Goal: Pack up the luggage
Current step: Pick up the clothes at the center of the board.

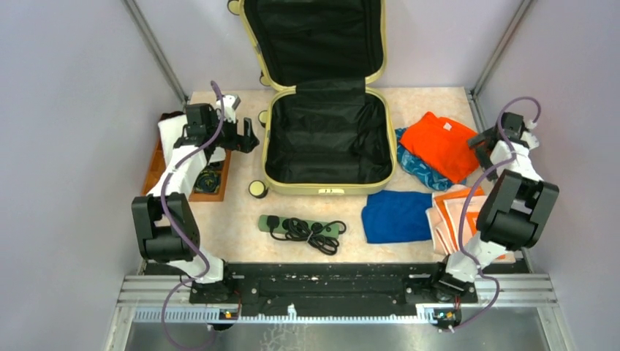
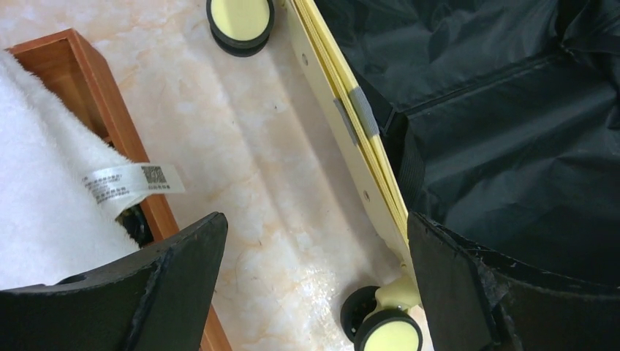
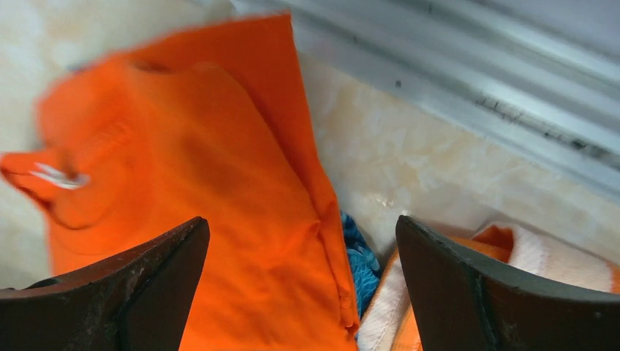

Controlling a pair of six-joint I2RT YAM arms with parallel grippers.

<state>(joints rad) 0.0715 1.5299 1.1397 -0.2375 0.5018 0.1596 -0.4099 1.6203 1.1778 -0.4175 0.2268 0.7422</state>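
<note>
The luggage (image 1: 329, 189) is a pale yellow hard-shell suitcase lying open at the middle back, its lid upright and its black lining empty. Its rim (image 2: 343, 117) and a wheel (image 2: 387, 333) show in the left wrist view. My left gripper (image 1: 250, 137) is open and empty above the table, just left of the suitcase's left side (image 2: 316, 219). My right gripper (image 1: 484, 142) is open and empty above the right edge of a folded orange shirt (image 1: 439, 142), which fills the right wrist view (image 3: 183, 161) under the jaws (image 3: 303, 223).
A wooden tray (image 1: 157, 164) at the left holds a white towel (image 1: 172, 135) and a black cable. A green power strip (image 1: 300, 227) lies in front of the suitcase. A blue patterned cloth (image 1: 420, 170), blue shirt (image 1: 397, 216) and orange-white towel (image 1: 457, 212) lie at the right.
</note>
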